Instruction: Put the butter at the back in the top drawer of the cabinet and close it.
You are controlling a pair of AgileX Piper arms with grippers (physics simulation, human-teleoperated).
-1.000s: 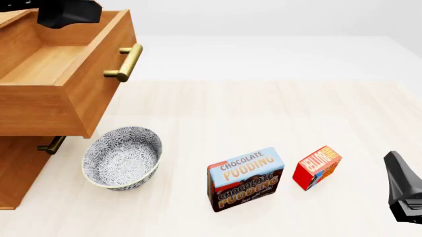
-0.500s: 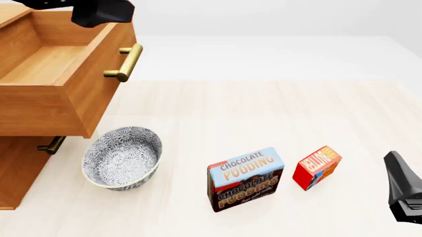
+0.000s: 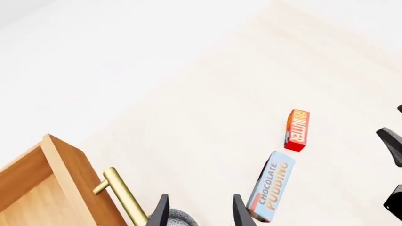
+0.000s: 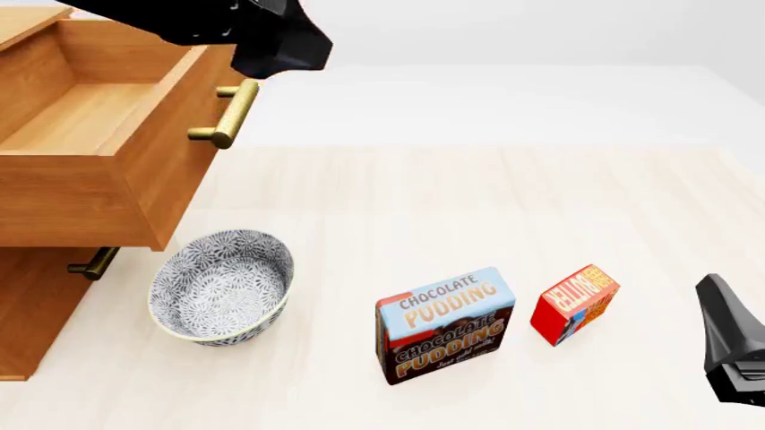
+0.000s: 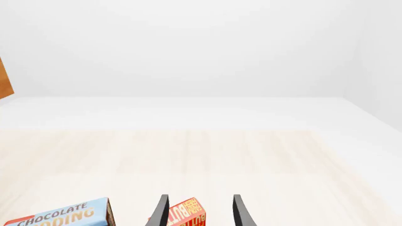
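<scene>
Butter (image 4: 575, 304): lying flat on the desk (image 4: 478, 197), just right of the pudding box (image 4: 445, 324), well apart from the cabinet (image 4: 36, 305).
Top drawer (image 4: 107, 134): pulled out, bare inside.
Bowl (image 4: 221, 287): below the drawer front, left of the pudding box.
Left hand (image 3: 197, 212): fingers apart, empty, above the drawer handle (image 4: 227, 113).
Right hand (image 5: 198, 211): fingers apart, empty, near the butter.
Desk: pale wood grain.
Room: plain white.

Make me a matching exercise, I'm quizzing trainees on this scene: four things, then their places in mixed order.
1 butter
2 bowl
3 top drawer
4 left gripper

a pulled open
b right of the pudding box
c above the drawer's handle
d just beside the cabinet

Pairs: 1-b, 2-d, 3-a, 4-c
</scene>
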